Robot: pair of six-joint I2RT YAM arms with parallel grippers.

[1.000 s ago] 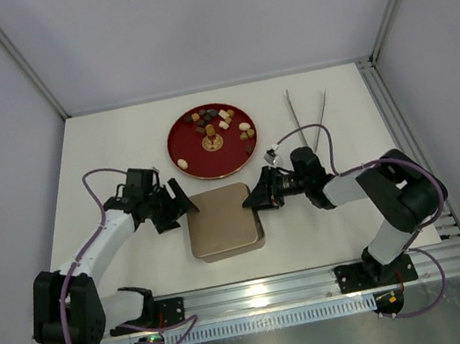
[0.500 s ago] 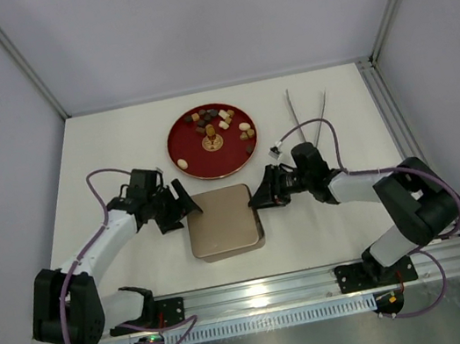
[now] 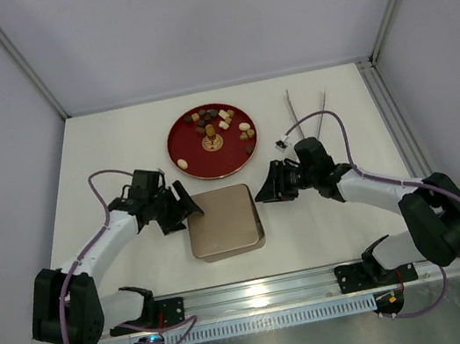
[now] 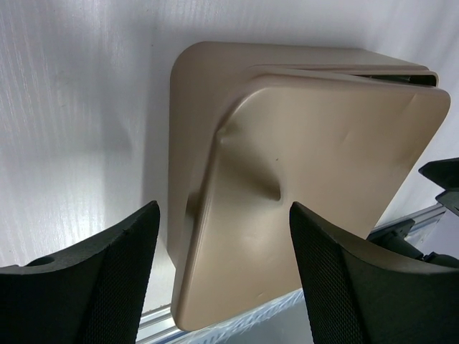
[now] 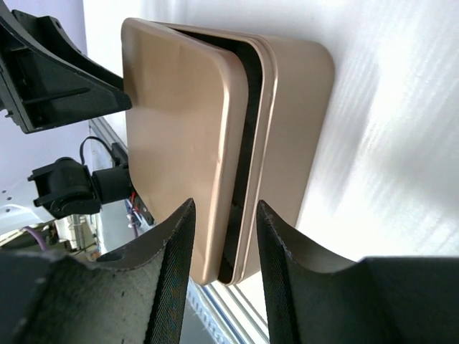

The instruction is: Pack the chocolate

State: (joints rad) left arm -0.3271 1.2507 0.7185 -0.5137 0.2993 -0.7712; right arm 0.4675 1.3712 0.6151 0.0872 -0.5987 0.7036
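The chocolate (image 3: 212,122), several brown, tan and cream pieces, lies on a round red plate (image 3: 191,163) at the back centre. A gold box (image 3: 223,220) sits in front of the plate. Its lid (image 4: 315,186) sits askew on the base (image 4: 188,100). The right wrist view shows a dark gap between the lid (image 5: 179,129) and the base (image 5: 301,107). My left gripper (image 3: 185,208) is open at the box's left edge, its jaws either side of the lid's corner (image 4: 222,287). My right gripper (image 3: 266,192) is open at the box's right edge (image 5: 224,244).
Thin metal tongs (image 3: 309,115) lie at the back right of the white table. An aluminium rail (image 3: 260,291) runs along the near edge. Frame posts stand at the back corners.
My right arm has stretched out to the right, its gripper drawing slightly back from the box's right edge. My left gripper has stayed at the box's left edge.
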